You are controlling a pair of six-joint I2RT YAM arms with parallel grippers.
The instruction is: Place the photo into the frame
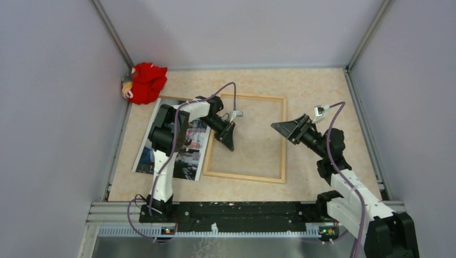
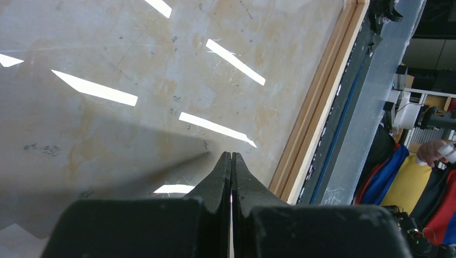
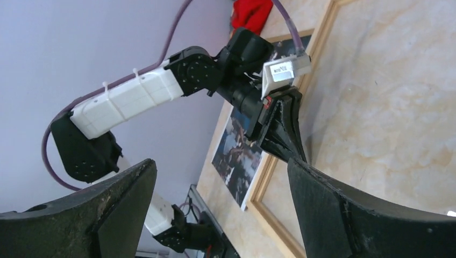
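Table point(image 1: 322, 91) carried the frame point(image 1: 283, 140) flat at centre, tabletop visible through its pane. Photo point(image 1: 188, 161) lay face up just left of the frame, long edge against the left rail, outside it. Left arm point(image 1: 161, 166) rose from its base, elbow above the photo, forearm bent right and down. Right arm point(image 1: 349, 188) reached up and left. Left gripper point(image 1: 230, 146) pointed down inside the frame near the left rail, fingers pressed together, holding nothing. Right gripper point(image 1: 282, 130) hung by the right rail, fingers spread wide, empty. Red cloth point(image 1: 146, 81) sat in the far-left corner.
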